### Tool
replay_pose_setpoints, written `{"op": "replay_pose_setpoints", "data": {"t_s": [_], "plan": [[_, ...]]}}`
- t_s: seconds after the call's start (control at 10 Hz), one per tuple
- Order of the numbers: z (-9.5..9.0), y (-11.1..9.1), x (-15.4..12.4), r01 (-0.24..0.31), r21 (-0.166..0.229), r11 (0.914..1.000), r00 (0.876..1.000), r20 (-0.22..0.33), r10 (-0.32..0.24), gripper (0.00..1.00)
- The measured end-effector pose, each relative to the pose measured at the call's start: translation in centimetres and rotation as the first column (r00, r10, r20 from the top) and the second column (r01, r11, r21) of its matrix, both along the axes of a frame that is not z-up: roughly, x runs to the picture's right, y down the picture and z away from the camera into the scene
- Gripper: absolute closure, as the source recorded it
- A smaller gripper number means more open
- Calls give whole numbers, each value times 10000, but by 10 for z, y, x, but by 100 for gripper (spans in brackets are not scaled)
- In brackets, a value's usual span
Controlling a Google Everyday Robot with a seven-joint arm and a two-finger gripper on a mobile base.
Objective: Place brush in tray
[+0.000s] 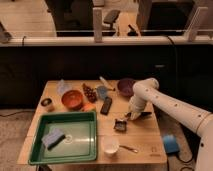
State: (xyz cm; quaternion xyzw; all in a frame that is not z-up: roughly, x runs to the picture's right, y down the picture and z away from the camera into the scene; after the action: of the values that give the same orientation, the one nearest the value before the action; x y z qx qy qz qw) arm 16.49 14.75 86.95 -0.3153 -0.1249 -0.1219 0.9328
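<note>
Camera view: tool (132,116) clenched, apparently on the slim handle of brush (121,124), which lies on worktop (145,141) right of tray (65,115). Brush prob. light, stiff; thin handle may twist, so grip nr head.

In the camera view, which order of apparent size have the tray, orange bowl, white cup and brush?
1. tray
2. orange bowl
3. white cup and brush: look alike, unranked.
The gripper, right of the tray, is shut on the brush.
</note>
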Motion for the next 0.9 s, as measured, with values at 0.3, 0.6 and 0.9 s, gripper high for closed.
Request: {"op": "replay_pose_setpoints", "data": {"t_s": [0.3,0.6,0.9], "plan": [[-16,-17,1,-83,495,9987,10000,60,80,97],[-35,-37,-6,-3,1019,9948,9997,231,-21,97],[-41,-44,-9,-23,1422,9898,9995,312,-21,97]]}}
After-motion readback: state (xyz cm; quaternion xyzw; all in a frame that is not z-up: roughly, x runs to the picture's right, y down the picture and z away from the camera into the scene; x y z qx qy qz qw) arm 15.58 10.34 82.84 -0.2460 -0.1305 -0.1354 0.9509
